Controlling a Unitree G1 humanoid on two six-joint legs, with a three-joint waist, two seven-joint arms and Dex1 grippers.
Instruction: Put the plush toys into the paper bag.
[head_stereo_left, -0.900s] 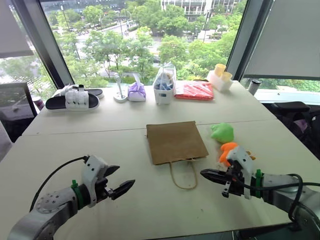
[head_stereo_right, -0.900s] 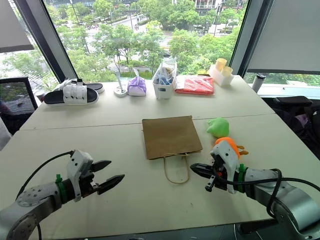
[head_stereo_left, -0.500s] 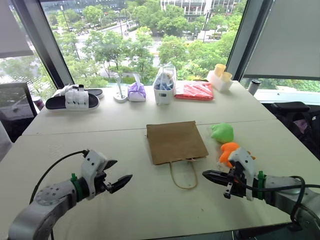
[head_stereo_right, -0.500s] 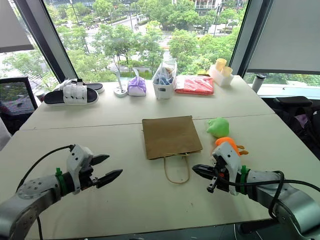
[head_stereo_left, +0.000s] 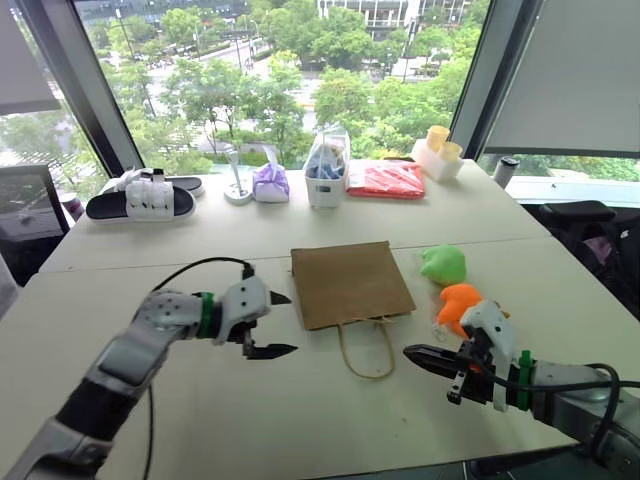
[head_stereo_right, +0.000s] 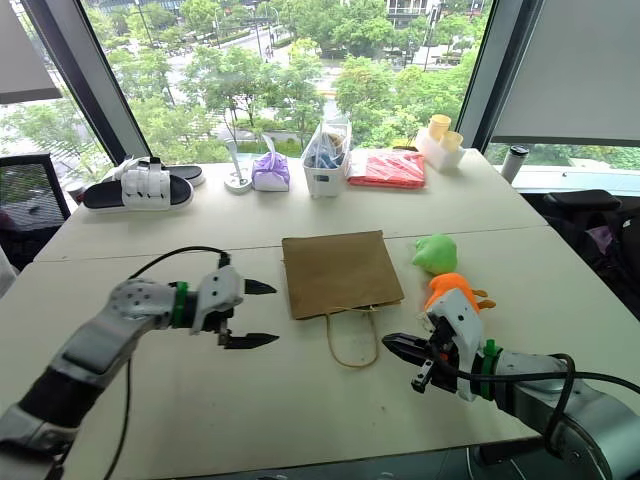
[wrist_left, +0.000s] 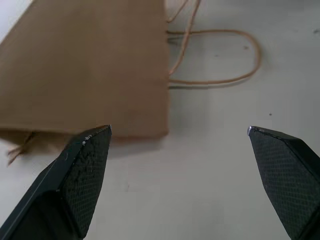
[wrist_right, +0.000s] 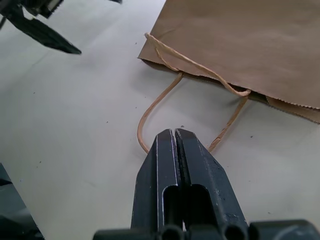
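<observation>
While the paper bag (head_stereo_left: 351, 284) is lying flat and closed on the bench (head_stereo_left: 300, 420), its long axis is running away from the robot, with the mouth and the two cord handles (head_stereo_left: 366, 350) at the near edge, pointing back toward the robot. The left gripper (head_stereo_left: 272, 324) is hanging just off the bag's left edge, near the mouth corner, with its fingers spread wide and nothing between them; in the left wrist view that corner of the bag (wrist_left: 95, 75) is sitting just ahead of the open fingertips. The right gripper (head_stereo_left: 416, 357) is hovering low over the bench just to the right of the handle loops, its fingers pressed together and empty. Judging from this, the left arm is the nearer one to the bag's mouth, and the bag probably needs opening before anything goes in.

The two plush toys are lying on the bench to the right of the bag: the green plush toy (head_stereo_left: 445, 265) farther back, the orange plush toy (head_stereo_left: 457, 301) touching or nearly touching it on the near side, partly hidden behind the right wrist. The right arm is by far the closer to both.

Counting: one paper bag, two handles, two plush toys, two grippers.
</observation>
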